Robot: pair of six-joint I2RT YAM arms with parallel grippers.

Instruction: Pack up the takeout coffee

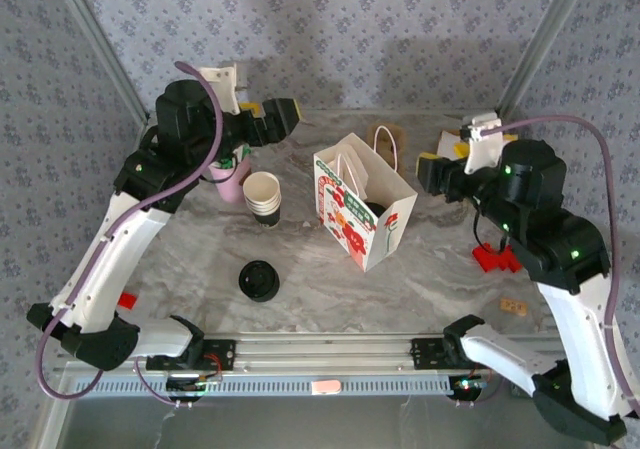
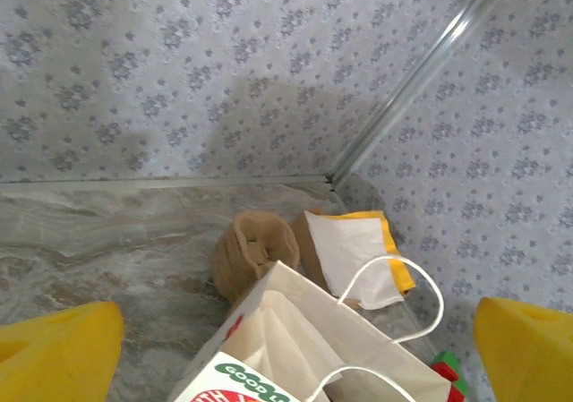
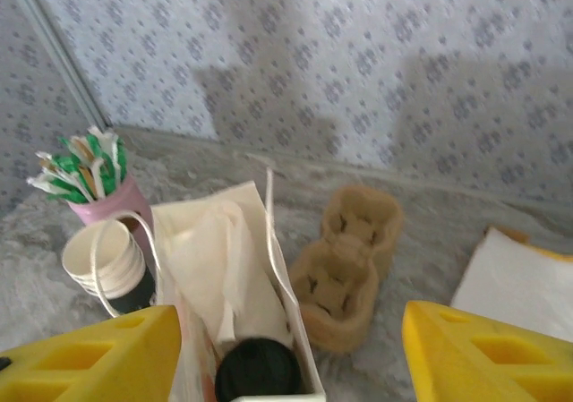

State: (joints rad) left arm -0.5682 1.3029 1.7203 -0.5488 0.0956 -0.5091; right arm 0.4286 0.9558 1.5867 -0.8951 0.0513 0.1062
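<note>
I have the takeout coffee (image 3: 260,372) sitting down inside the white paper bag (image 1: 393,231), which stands upright near the middle of the table (image 1: 180,259). From the right wrist I see only its round black lid, low in the bag's open mouth, just beside some crumpled white paper (image 3: 219,259). My right claw (image 3: 286,357) hangs off the bag's right side, aimed across its opening. Its yellow fingers (image 3: 488,357) are spread wide and pinch nothing. My left claw (image 2: 291,353) is raised on the far left side of the bag, and its fingers (image 2: 58,348) are spread fully apart, with nothing between them. The bag's looped handles stand free. Left of the bag is the stack of lidless cups (image 1: 263,197), touching or nearly touching a pink holder (image 1: 232,181) full of green and white sticks. The loose pile of black lids (image 1: 260,280) lies nearer to me, well apart from the bag. Behind the bag sits a brown cardboard cup carrier (image 3: 345,277), and to its right white napkins (image 2: 354,254) rest on something yellow.
</note>
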